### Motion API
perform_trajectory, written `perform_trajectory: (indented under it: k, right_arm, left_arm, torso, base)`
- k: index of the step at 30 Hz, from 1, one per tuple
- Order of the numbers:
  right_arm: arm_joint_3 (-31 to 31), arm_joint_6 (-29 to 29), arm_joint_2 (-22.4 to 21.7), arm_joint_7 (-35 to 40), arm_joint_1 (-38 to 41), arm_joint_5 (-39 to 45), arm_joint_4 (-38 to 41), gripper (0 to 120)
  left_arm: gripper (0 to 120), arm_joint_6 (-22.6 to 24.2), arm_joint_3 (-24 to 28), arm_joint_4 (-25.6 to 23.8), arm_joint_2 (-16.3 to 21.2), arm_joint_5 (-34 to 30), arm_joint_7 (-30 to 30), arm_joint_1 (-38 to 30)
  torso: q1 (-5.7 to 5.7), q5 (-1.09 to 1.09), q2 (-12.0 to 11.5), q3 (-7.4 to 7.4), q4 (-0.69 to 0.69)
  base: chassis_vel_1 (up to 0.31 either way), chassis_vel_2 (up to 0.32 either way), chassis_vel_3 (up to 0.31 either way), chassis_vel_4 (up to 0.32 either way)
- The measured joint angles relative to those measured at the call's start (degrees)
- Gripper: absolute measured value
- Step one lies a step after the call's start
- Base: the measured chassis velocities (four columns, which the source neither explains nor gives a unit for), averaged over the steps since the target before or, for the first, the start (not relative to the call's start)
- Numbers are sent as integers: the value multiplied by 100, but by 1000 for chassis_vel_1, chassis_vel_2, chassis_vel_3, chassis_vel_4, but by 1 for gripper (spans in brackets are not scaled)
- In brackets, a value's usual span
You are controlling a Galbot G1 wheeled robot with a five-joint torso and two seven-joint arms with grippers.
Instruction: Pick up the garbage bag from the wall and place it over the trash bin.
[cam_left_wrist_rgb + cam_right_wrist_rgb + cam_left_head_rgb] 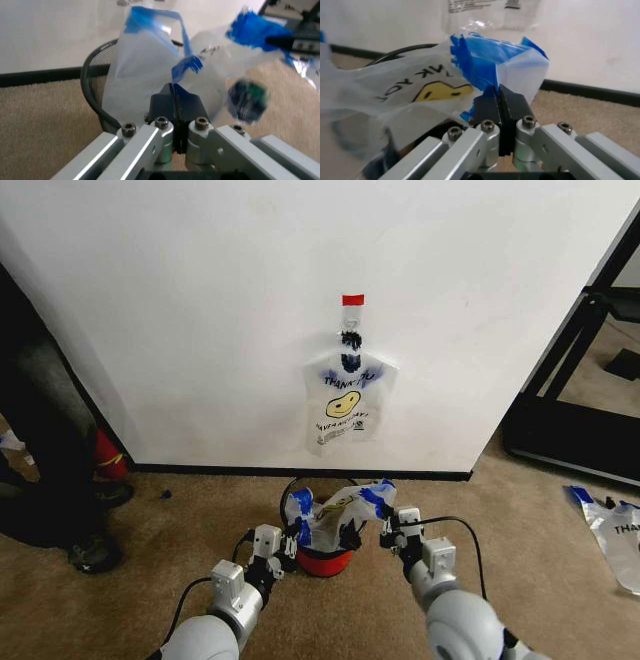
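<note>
head view: the garbage bag (335, 510) is being held stretched over the trash bin (322, 552) by the left gripper (291, 539) and right gripper (384, 526); a like bag (347, 408) is hanging on the wall (200, 300). left wrist view: a blue-edged handle (186, 68) is being pinched by closed jaws. right wrist view: the other handle (485, 63) is being clamped likewise. step judged: placing; lowering the mouth around the rim is being called for next.
</note>
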Motion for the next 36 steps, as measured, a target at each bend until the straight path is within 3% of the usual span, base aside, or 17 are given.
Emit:
perform_trajectory:
  k: [11,22,28,36]
  right_arm:
    - [261,-136,-1064,-751,131,1084,65,0]
    - [234,860,-1935,-2463,218,1093,-577,0]
    - [142,823,-2169,-2540,153,980,-548,0]
    - [160,324,-2399,-2271,167,1183,-427,0]
  left_arm:
    - [0,416,-66,-21,440,-568,-113,-300]
    - [0,614,64,94,627,-987,85,-646]
    - [0,708,114,105,646,-984,38,-550]
    - [0,864,-39,-133,783,-1006,-112,-293]
  torso:
    - [0,0,0,0,1]
    - [1,-1,-1,0,0]
    - [1,-2,-1,0,0]
    - [0,-1,-1,0,0]
  base:
    - [0,0,0,0]
    - [0,0,0,0]
    - [0,0,0,0]
    - [0,0,0,0]
